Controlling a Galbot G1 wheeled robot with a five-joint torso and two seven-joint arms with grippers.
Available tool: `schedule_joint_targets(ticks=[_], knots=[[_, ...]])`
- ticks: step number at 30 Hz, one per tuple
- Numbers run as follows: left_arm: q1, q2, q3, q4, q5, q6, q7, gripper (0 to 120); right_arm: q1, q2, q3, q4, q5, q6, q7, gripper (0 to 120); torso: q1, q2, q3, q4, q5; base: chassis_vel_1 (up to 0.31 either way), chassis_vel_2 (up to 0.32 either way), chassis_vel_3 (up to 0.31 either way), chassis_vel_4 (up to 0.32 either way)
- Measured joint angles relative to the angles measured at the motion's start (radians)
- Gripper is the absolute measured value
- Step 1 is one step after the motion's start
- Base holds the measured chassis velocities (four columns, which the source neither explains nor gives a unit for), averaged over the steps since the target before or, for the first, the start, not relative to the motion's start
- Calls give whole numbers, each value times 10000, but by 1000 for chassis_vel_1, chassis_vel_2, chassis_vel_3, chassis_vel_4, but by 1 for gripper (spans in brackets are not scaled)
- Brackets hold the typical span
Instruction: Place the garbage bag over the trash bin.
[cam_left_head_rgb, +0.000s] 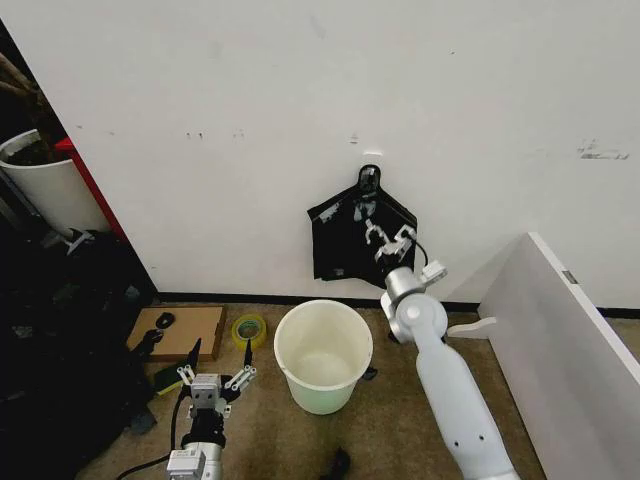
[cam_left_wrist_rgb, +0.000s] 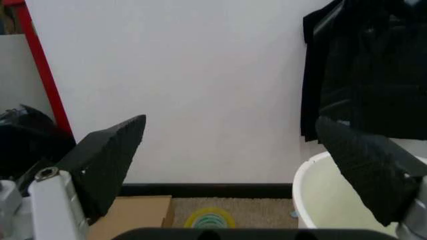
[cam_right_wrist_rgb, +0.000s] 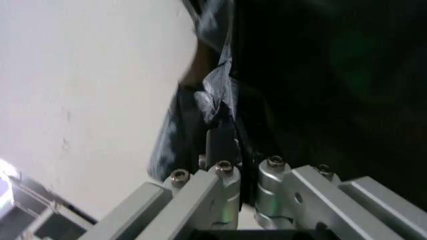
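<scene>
A: Where is the garbage bag (cam_left_head_rgb: 345, 240)?

B: On a wall hook (cam_left_head_rgb: 369, 172), directly above the trash bin (cam_left_head_rgb: 322, 355), which stands on the floor.

A: Right hand (cam_left_head_rgb: 388, 240)?

B: Up at the bag, fingers narrowed onto a pinch of plastic, probably to lift it off the hook.

A: Left hand (cam_left_head_rgb: 214, 377)?

B: Low beside the bin, spread wide, waiting near the yellow tape roll (cam_left_head_rgb: 248, 328).

Right end effector (cam_left_head_rgb: 385, 238) raised (left (cam_left_head_rgb: 213, 378) low)
</scene>
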Motion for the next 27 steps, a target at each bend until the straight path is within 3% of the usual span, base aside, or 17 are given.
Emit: schedule_joint_targets(ticks=[27], knots=[[-131,63,49,54,-60,-95,-3,100,-3569,-1432,-782,2713,-4299,1425,-167,0,0,0,-1,2,-1,0,0,0,0]])
